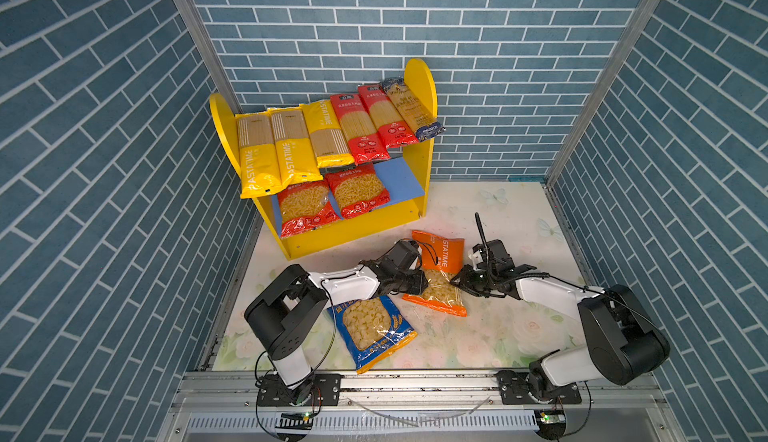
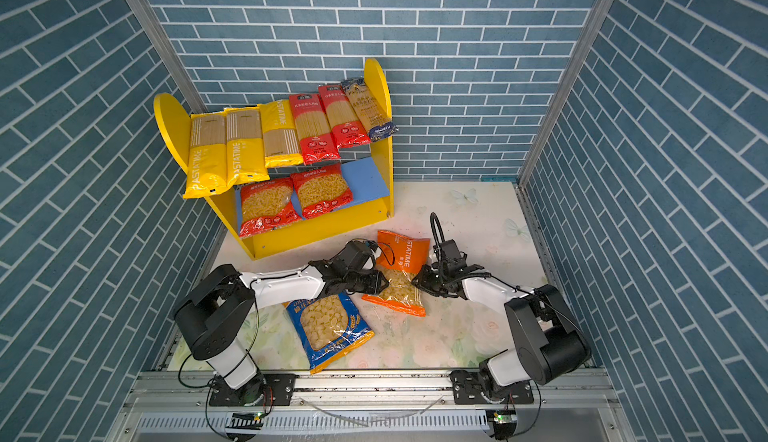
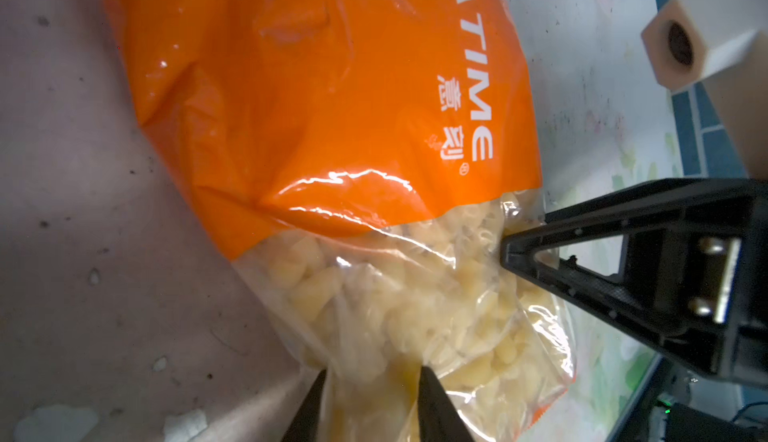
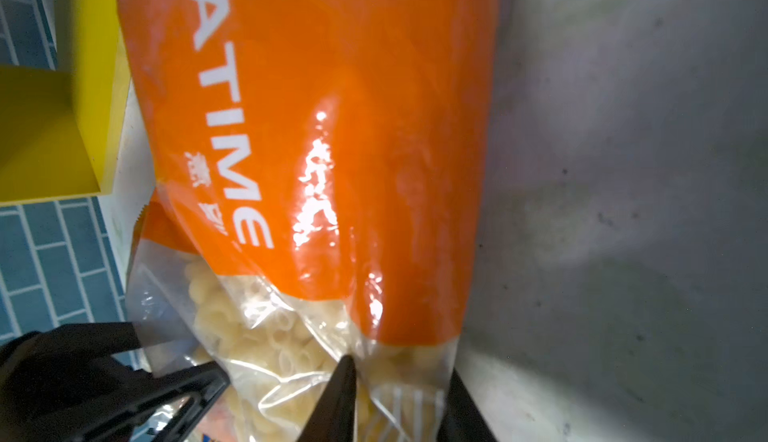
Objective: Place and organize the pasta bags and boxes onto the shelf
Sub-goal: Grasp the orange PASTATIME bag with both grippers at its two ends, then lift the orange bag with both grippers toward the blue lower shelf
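Orange bag [image 1: 439, 282]: glossy crinkled plastic, white "PASTATIME" lettering, clear lower half showing pale elbow macaroni. Sits on floral worktop [image 1: 498, 328], in front of shelf [image 1: 420, 87]. Left hand [image 3: 374, 373] clamped on clear part at one long edge; right hand [image 4: 401, 367] clamped on opposite edge. Blue bag [image 1: 372, 330] of shell pasta just beside, partly under left arm. Shelf: yellow, round-topped sides. Top board: yellow "PASTATIME" packs [image 1: 259, 149], red packs [image 1: 361, 128], dark "SPAGHETTI" pack [image 1: 411, 107]. Lower board: two red bags [image 1: 307, 207].

Left hand [image 1: 422, 286], right hand [image 1: 455, 282]: low, jaws pinched narrow.
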Available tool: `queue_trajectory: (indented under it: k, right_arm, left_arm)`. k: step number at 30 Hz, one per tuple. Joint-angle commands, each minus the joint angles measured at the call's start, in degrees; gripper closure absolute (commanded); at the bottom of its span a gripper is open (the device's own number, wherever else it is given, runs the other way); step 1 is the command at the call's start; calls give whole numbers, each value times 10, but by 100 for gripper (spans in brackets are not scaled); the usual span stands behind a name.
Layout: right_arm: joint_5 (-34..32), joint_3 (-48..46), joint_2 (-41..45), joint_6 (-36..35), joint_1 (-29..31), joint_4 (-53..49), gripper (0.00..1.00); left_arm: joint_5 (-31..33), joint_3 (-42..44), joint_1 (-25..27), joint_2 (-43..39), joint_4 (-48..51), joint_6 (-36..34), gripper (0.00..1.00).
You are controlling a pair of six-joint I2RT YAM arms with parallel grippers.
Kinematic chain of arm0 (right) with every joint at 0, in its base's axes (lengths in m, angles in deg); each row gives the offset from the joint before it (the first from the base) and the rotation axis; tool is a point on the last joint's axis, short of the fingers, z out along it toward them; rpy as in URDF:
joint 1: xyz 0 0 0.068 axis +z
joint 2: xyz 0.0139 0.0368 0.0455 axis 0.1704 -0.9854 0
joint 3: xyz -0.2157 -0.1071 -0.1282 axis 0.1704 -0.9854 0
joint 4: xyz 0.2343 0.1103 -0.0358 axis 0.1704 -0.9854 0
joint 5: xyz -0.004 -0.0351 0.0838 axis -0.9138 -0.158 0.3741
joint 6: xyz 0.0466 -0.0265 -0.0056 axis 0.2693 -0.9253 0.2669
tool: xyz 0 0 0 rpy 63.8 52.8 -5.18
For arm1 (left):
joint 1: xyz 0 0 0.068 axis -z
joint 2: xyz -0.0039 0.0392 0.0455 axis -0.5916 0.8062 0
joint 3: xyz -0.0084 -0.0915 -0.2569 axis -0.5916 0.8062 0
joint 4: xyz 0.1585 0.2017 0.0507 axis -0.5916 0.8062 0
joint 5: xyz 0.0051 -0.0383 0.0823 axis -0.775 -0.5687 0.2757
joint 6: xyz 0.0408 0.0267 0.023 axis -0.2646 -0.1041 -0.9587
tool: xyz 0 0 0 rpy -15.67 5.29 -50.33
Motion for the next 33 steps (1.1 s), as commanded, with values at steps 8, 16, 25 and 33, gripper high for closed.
queue_trajectory:
  k: [8, 16, 25, 33]
  right_arm:
    - [7, 17, 79, -68, 8, -36, 96]
    - [19, 58, 136, -111, 8, -86, 100]
    - [29, 94, 185, -112, 8, -74, 100]
    - [27, 96, 222, -87, 7, -6, 100]
  left_arm:
    - [-24, 58, 26, -43, -77, 33, 91]
    - [75, 107, 61, -132, -106, 22, 100]
    - [159, 118, 80, -268, -113, -71, 100]
    - [180, 60, 81, -303, -54, -172, 100]
